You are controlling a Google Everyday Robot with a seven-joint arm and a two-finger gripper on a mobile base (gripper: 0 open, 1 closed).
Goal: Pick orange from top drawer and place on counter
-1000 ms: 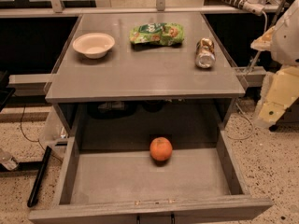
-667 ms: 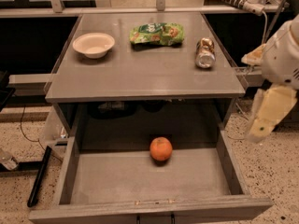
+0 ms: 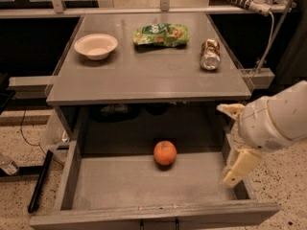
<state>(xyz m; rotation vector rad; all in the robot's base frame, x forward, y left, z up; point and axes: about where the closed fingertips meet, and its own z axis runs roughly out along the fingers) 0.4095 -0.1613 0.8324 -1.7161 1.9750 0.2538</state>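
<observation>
The orange (image 3: 165,153) lies on the flat bottom of the open top drawer (image 3: 144,209), near the middle and towards the back. The grey counter (image 3: 144,75) sits above the drawer. My gripper (image 3: 235,139) hangs on the white arm at the right, over the drawer's right wall and to the right of the orange, apart from it. Its two cream fingers (image 3: 241,166) stand apart, open and empty.
On the counter stand a white bowl (image 3: 96,46) at the back left, a green snack bag (image 3: 160,34) at the back middle and a can lying on its side (image 3: 210,54) at the right. A black bar (image 3: 39,181) lies on the floor at the left.
The arm and gripper have come down and to the left, from beside the counter's right edge to the drawer's right wall. The orange has not moved.
</observation>
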